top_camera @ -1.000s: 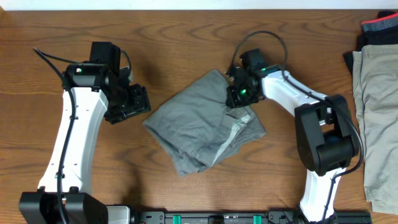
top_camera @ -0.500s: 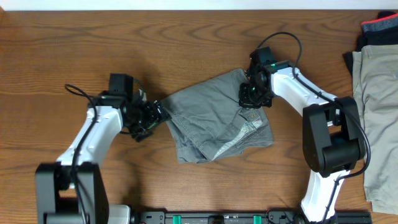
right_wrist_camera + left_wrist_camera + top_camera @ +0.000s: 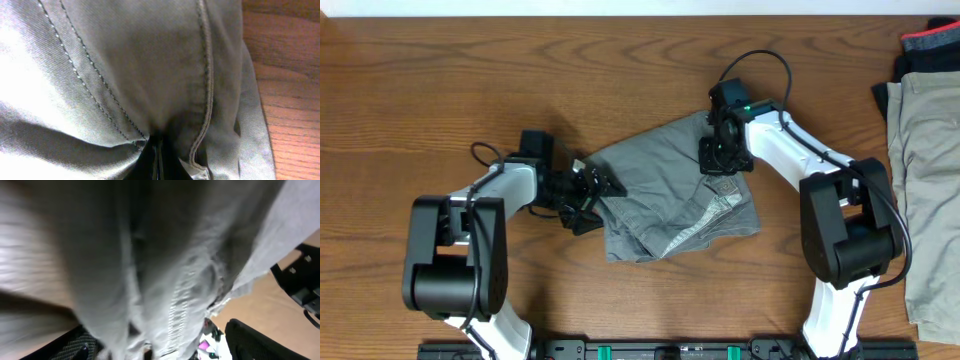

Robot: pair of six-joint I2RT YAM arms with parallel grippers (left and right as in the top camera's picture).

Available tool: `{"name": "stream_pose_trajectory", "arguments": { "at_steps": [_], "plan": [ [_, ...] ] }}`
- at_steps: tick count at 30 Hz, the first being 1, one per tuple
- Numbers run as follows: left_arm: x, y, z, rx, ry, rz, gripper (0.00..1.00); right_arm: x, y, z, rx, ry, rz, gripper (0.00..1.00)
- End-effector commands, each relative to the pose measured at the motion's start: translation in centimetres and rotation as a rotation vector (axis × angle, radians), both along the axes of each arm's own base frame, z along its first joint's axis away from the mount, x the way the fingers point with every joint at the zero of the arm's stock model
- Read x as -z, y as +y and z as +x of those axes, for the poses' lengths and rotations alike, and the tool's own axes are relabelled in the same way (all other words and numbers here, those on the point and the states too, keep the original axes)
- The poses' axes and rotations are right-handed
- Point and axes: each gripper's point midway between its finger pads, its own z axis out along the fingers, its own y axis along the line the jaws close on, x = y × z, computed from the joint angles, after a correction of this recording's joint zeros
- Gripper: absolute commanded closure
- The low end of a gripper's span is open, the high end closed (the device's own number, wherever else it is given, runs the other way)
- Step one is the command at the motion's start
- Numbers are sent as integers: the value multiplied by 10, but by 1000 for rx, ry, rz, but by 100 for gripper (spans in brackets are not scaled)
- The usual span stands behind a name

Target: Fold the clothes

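The mid-grey shorts (image 3: 665, 195) lie crumpled in the middle of the table, partly doubled over, with a pale seam strip showing at their lower right. My left gripper (image 3: 596, 194) is at the shorts' left edge. In the left wrist view its fingers (image 3: 75, 344) stand wide apart, open, with blurred grey cloth (image 3: 165, 265) hanging between them. My right gripper (image 3: 722, 160) is shut on the shorts' upper right edge; in the right wrist view the stitched fabric (image 3: 125, 65) bunches into its closed jaws (image 3: 157, 152). The pale khaki trousers (image 3: 925, 190) lie flat at the far right.
A dark garment with a red band (image 3: 930, 45) lies at the table's top right corner, above the trousers. Bare wood (image 3: 440, 90) shows left of and behind the shorts. The arm bases stand along the front edge (image 3: 640, 350).
My left arm swung in from the far left to the shorts' left edge and its jaws widened. My right gripper dragged the shorts' top corner to the right, bunching the cloth narrower.
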Motion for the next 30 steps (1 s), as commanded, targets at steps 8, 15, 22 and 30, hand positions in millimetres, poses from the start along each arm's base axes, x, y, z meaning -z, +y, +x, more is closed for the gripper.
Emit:
{"name": "stream_pose_trajectory", "arguments": {
  "at_steps": [8,15,22,30],
  "plan": [
    [21,-7,17,45,-129,79,35,22,5,-29,-58,87,-45,99],
    [18,-22,25,162,-299,72,72,22,5,-30,-58,88,-45,99],
    [-13,-31,34,249,-478,-23,94,7,-8,-20,-54,40,-100,99],
    [-147,-3,92,190,-987,-38,94,-115,-32,36,-28,-315,-104,99]
  ]
}}
